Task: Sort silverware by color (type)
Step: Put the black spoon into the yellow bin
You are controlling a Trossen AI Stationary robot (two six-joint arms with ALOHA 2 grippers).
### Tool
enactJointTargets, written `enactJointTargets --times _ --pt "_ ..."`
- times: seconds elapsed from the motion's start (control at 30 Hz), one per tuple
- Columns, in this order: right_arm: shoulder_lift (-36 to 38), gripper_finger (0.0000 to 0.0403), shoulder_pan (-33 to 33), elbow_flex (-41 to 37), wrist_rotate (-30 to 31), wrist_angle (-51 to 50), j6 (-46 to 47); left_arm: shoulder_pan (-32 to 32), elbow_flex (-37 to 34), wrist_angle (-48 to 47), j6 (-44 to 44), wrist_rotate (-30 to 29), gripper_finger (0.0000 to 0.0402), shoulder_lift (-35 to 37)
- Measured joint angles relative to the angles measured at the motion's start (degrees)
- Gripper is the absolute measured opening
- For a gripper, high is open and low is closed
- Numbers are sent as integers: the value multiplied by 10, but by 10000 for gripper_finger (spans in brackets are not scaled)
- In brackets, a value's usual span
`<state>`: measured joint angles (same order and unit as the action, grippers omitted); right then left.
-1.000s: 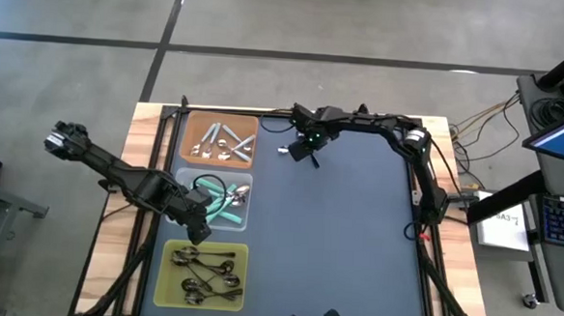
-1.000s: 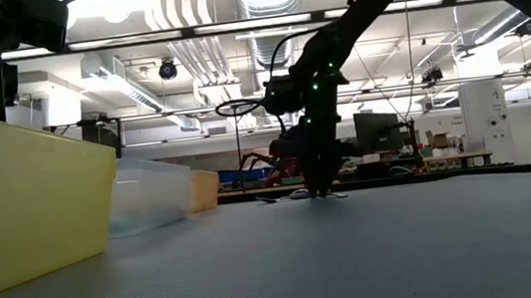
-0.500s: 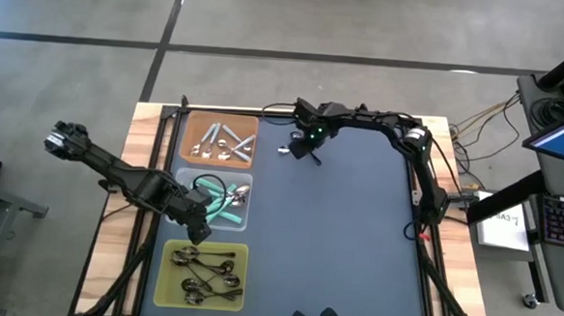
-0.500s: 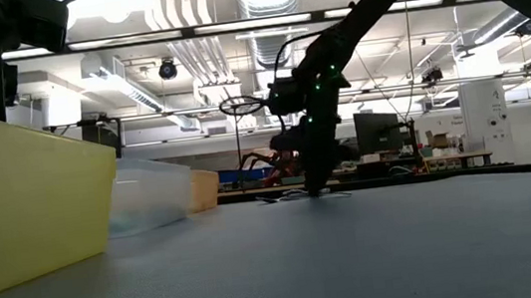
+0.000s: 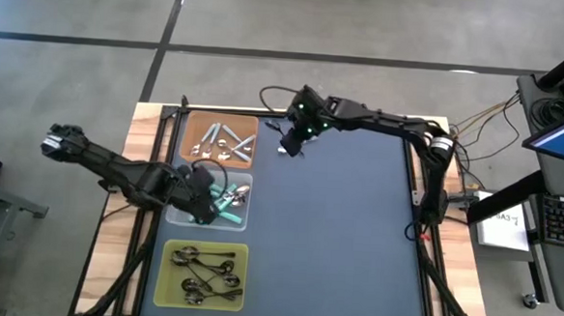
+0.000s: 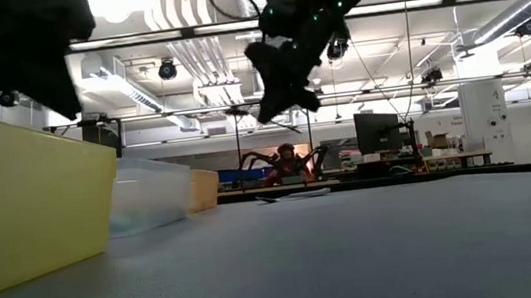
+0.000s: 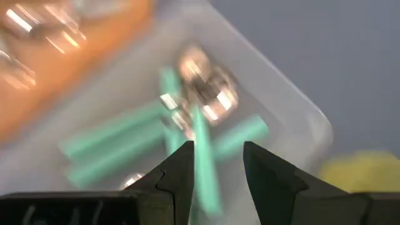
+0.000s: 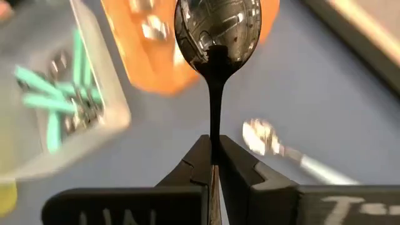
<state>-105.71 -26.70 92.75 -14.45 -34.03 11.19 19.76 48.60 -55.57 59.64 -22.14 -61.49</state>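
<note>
Dark spoon: pinched by its handle in the right gripper, lifted clear of the mat beside the orange tray.
Silver spoon: lying on the blue-grey mat.
Left gripper: fingers apart, empty, above teal-handled spoons in the clear tray.

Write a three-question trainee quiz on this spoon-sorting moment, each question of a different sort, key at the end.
1. True or false: the right gripper is shut on a dark spoon.
2. Which tray does the left gripper hover over: A) orange tray, B) clear tray, C) yellow-green tray?
3. Fill in: one silver spoon lies on the blue ____, outside every tray.

Key: 1 true; 2 B; 3 mat.
</note>
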Motion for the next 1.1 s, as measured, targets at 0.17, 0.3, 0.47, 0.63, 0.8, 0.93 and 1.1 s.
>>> enactJointTargets --times 0.17,0.3,0.47,0.63,0.8,0.93,1.1 --pt "19 9 12 0 3 105 17 -54 0 -9 -26 -161 119 1" --pt "23 9 23 0 -11 186 23 -129 0 15 -47 -240 119 2" --pt "19 9 37 0 -9 286 11 -234 0 255 -230 -118 119 -8" --pt "19 9 37 0 -5 314 8 -276 3 435 -329 -39 118 -37" --pt "21 9 37 0 -5 330 7 -285 5 441 -325 -76 118 -49" --pt "20 9 38 0 -6 333 1 -287 5 471 -332 -78 118 -54" --pt "20 9 38 0 -10 336 -6 -297 5 525 -372 -89 118 -56"
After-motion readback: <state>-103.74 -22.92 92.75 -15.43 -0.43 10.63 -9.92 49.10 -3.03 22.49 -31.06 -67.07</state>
